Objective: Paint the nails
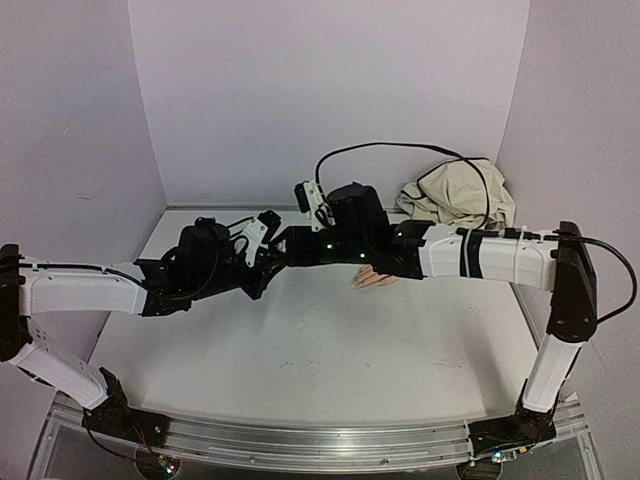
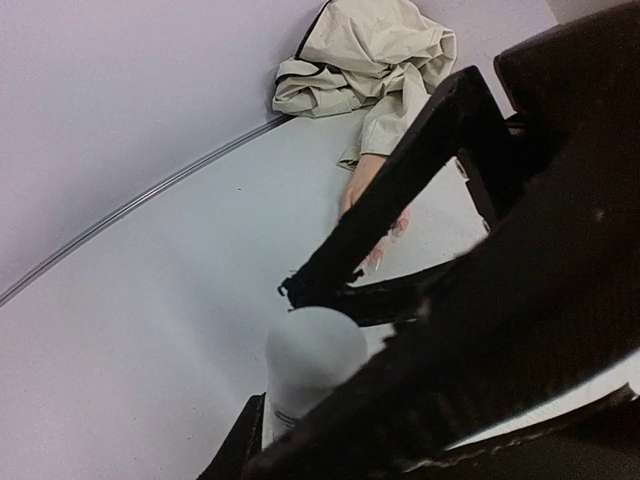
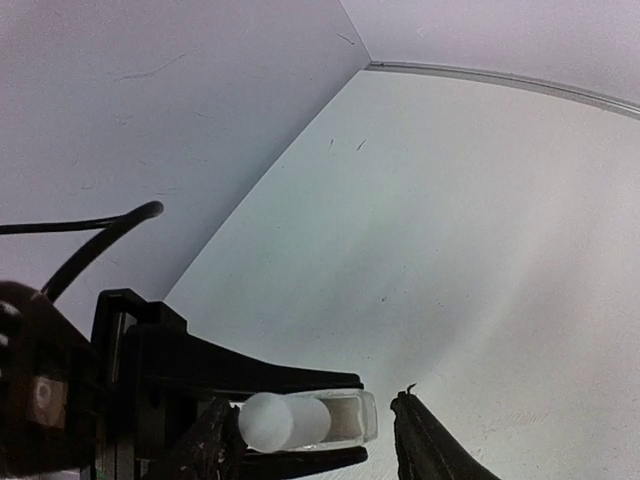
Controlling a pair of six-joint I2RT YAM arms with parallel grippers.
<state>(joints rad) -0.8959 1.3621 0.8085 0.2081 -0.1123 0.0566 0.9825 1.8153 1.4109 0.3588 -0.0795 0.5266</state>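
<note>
The left gripper (image 1: pixel 258 265) clamps the small whitish bottle (image 3: pixel 345 418), apparently so the right gripper (image 1: pixel 283 243), jaws spread either side of its white cap (image 3: pixel 285 421), can unscrew it. The nails (image 2: pixel 376 262) of the mannequin hand (image 1: pixel 376 279) lie nearby, beneath the right arm (image 1: pixel 490 258).

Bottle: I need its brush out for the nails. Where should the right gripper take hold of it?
Probably on the white cap, pinching its round sides, coming from its free domed end. The left gripper clamps the bottle below it, leaving only the cap exposed.
</note>
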